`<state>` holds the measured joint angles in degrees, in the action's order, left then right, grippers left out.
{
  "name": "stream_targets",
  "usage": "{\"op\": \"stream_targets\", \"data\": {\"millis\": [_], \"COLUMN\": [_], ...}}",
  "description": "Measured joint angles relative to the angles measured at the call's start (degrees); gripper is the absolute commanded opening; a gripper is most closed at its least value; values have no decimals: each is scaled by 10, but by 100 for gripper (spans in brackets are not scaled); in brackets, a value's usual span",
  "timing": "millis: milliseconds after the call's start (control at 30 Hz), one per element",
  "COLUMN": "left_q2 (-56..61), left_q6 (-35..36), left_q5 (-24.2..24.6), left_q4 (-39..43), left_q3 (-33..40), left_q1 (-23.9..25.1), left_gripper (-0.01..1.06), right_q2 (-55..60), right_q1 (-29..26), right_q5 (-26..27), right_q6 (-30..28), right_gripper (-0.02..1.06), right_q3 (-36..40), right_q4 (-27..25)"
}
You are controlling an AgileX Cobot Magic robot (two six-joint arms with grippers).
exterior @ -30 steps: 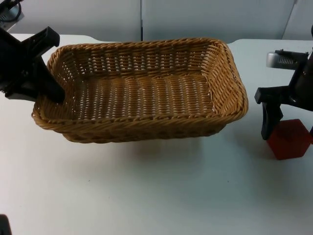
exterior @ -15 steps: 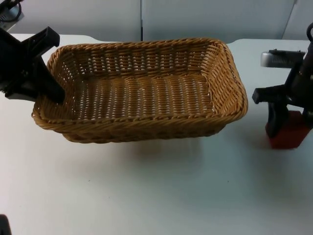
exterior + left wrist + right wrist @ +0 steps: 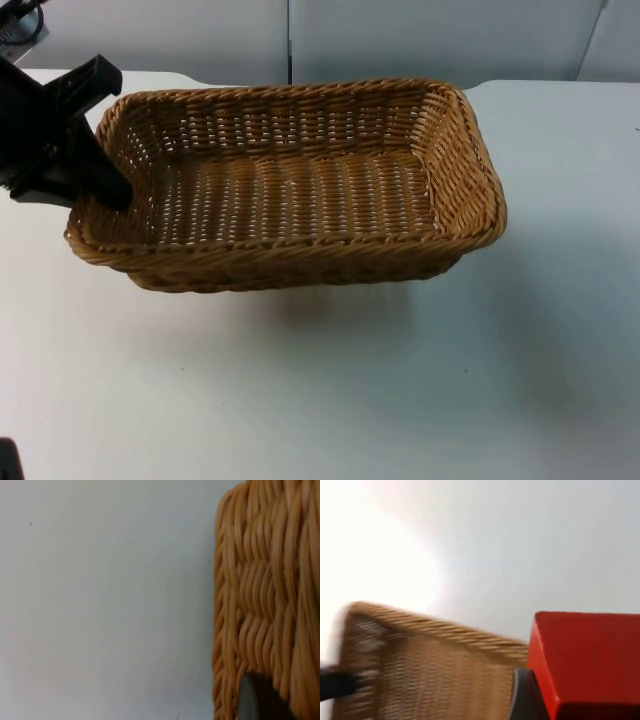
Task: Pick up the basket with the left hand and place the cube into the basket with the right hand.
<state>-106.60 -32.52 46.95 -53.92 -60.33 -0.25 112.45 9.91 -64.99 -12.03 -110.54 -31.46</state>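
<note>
Clearly the carrying step is in hand: the left pincer (image 3: 100,190) is clamped on the short end wall of the wicker basket (image 3: 290,185), one finger inside the rim and the rest of the jaw outside it, and the basket hangs tilted above the white worktop (image 3: 330,390) with a soft shadow beneath it — lifted, not resting, so the first half of the task reads as done. In the left wrist view the woven wall (image 3: 270,605) stands hard against the black fingertip (image 3: 257,700), which agrees with a firm hold. The red cube (image 3: 587,662) sits in the right wrist view pressed against a dark fingertip (image 3: 522,695) of the right pincer (image 3: 555,700), with the basket's rim (image 3: 440,630) ahead of and below it; I judge that the right pincer grips the cube and holds it up off the worktop, beside the basket's far end. What remains is the placing. The next move calls for the right arm to bring the cube over the rim and well inside the basket's floor — not above the braided edge, where it could catch or tip out — then lower it and part the fingers, while the left arm holds the basket level and quiet.
</note>
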Motion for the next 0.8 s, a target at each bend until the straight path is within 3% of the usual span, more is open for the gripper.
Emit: {"op": "stream_targets", "data": {"millis": [67,133,267,400,733,800], "left_q2": [0,0,0,0,0,0], "left_q6": [0,0,0,0,-1,-1], "left_q5": [0,0,-1,-1,-1,-1], "left_q4": [0,0,0,0,0,0], "left_q3": [0,0,0,0,0,0], "left_q1": [0,0,0,0,0,0], "left_gripper": [0,0,0,0,0,0], "right_q2": [-1,1,33,63,145,149], "right_q1": [25,42,116,148,170,170], "right_q5": [-22,-31,-48,-50,-51,-51], "right_q6": [-28,-35,-39,-20,15,14], "right_gripper": [0,0,0,0,0,7], "right_q3": [-6,-6,-6,-6,-6,-6], "right_q4": [-43,-41,3,38,74,76]}}
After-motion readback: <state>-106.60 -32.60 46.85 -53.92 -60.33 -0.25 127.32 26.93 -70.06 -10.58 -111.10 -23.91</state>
